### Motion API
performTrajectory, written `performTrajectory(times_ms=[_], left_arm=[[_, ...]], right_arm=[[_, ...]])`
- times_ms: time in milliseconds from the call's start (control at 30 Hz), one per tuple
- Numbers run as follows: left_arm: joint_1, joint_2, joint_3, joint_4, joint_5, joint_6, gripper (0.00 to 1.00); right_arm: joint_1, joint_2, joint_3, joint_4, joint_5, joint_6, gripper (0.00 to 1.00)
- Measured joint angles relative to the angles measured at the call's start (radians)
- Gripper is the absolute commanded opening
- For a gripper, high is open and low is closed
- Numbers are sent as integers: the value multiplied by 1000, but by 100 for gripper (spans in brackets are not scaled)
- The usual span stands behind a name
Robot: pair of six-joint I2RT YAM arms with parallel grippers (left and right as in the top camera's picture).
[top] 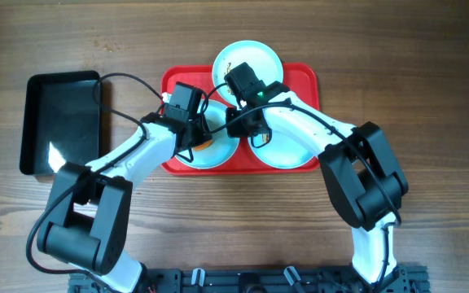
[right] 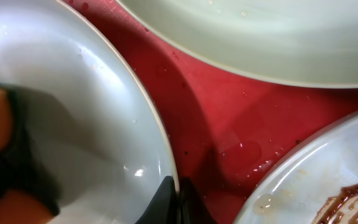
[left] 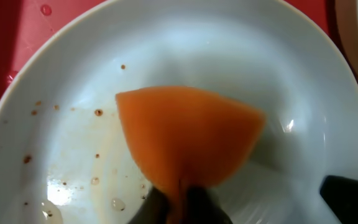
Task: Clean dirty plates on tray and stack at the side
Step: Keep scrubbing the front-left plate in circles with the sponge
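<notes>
Three pale plates lie on the red tray (top: 304, 77). My left gripper (top: 195, 130) is shut on an orange sponge (left: 188, 134) and presses it on the left plate (left: 278, 68), which has brown specks on its left side. My right gripper (right: 176, 196) is shut on that plate's rim (right: 160, 143); it shows in the overhead view (top: 236, 122). The right plate (right: 328, 180) carries a brown smear. The far plate (top: 251, 57) overhangs the tray's back edge and also shows in the right wrist view (right: 260, 37).
A glossy black bin (top: 59, 122) stands left of the tray on the wooden table (top: 430, 65). Wet red tray floor (right: 222, 118) shows between the plates. Both arms reach in over the tray from opposite sides.
</notes>
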Motion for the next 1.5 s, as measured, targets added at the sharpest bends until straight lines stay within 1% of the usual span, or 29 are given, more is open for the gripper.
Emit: performTrajectory(times_ms=[200,433,567,667,800,933,1067,1133,1233,1400,1500], left_arm=[[-2,0,6,-37,-76,0,4],[-3,0,10,-122,-273,4,4],[-7,0,10,-144,-364,4,4],[-16,-8,19,-192,-395,3,4],[-14,-88,39,-227,-424,-8,4],[-13,-235,68,-176,-396,-16,4],[-13,-288,89,-159,-323,-22,4],[-13,-269,88,-153,-267,-24,4],[-13,-194,88,-136,-184,-26,4],[-14,-68,87,-109,-103,-35,4],[-17,-24,87,-76,-47,-39,4]], right_arm=[[0,1,0,0,0,0,4],[0,1,0,1,0,0,4],[3,1,0,4,-11,0,4],[8,1,0,3,-17,0,4],[6,1,0,-2,-9,0,4],[0,1,0,-3,-3,0,4],[0,1,0,-1,-3,5,4],[0,1,0,4,-3,9,4],[0,1,0,6,0,23,4],[0,3,0,7,0,27,4],[0,3,-2,10,0,31,4]])
